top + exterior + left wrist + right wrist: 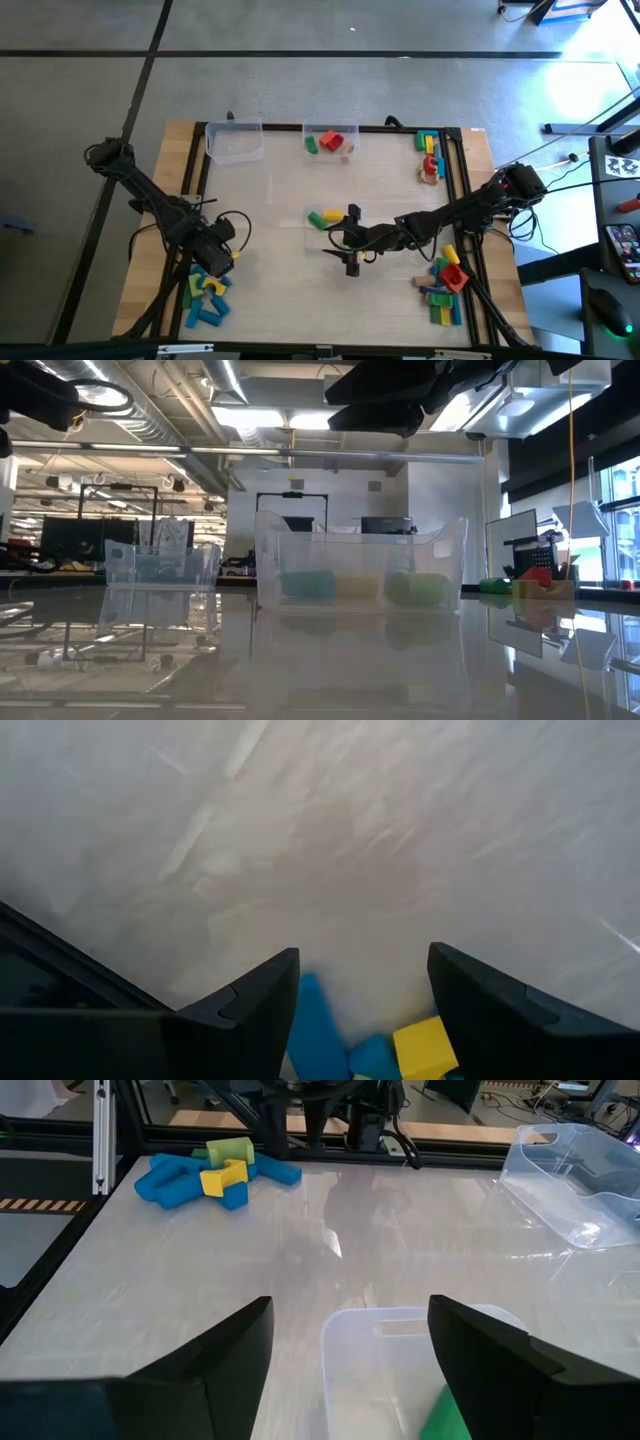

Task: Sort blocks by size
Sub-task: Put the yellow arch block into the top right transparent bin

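The blocks lie in heaps: blue, yellow and green ones at the near left [205, 295], mixed ones at the near right [445, 285] and the far right [430, 155]. A clear tub [328, 218] at the table's middle holds a yellow and two green blocks [355, 586]. Another tub [331, 142] at the far edge holds red and green blocks. My left gripper [365, 1010] points down, open, over the far edge of the near-left heap; a blue block [312, 1020] and a yellow block [425, 1045] show between its fingers. My right gripper [350, 1370] hangs open over the middle tub [395, 1355].
A further clear tub [234, 142] stands at the far left with nothing in it. A dark frame [460, 200] runs along the table's edges. Bare tabletop [270, 190] lies between the tubs and the heaps.
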`<act>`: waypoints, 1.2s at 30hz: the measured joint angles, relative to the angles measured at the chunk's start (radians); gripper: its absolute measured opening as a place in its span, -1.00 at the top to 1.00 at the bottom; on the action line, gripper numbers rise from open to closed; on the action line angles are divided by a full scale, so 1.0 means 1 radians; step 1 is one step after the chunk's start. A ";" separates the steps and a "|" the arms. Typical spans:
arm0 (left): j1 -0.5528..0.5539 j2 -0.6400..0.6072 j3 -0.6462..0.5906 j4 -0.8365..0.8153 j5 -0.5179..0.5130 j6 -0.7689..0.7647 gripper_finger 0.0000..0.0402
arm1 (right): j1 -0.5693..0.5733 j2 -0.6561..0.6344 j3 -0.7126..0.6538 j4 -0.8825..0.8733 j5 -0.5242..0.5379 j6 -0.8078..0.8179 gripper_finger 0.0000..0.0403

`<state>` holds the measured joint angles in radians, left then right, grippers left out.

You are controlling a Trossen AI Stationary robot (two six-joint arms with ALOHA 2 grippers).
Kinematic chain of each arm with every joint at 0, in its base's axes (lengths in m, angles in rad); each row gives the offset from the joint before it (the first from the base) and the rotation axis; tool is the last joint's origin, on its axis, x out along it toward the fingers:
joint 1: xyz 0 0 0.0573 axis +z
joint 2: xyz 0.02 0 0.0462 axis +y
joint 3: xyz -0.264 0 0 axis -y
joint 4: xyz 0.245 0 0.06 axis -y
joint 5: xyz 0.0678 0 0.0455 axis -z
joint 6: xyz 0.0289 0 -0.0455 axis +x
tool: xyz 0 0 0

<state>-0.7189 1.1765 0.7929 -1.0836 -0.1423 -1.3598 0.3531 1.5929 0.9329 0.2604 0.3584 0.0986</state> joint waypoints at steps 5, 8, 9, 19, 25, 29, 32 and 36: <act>-0.022 0.006 -0.001 0.080 0.029 0.077 -0.09 | 0.000 0.000 0.000 -0.001 0.000 0.000 -0.31; -0.042 0.012 -0.001 0.162 0.029 0.174 -0.09 | 0.000 0.000 0.000 0.000 0.000 0.001 -0.31; -0.051 0.016 -0.001 0.180 0.028 0.199 -0.09 | 0.000 0.000 0.000 0.000 0.000 0.001 -0.31; -0.125 0.075 -0.001 0.210 0.049 0.251 -0.09 | 0.000 0.000 0.000 0.000 0.000 0.002 -0.31; -0.193 0.075 -0.001 0.210 0.110 0.209 -0.07 | 0.000 0.000 0.000 0.000 0.000 0.002 -0.31; -0.240 0.078 -0.001 0.209 0.109 0.243 0.01 | 0.000 0.000 0.000 0.000 0.000 0.002 -0.31; -0.261 0.087 -0.001 0.209 0.068 0.264 0.06 | 0.000 0.000 0.000 -0.001 0.000 0.002 -0.31; -0.284 0.123 -0.001 0.209 0.054 0.292 0.12 | 0.000 0.000 0.000 -0.002 0.000 0.002 -0.31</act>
<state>-1.0029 1.2995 0.7918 -0.8742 -0.0887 -1.0676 0.3531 1.5929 0.9329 0.2588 0.3584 0.1001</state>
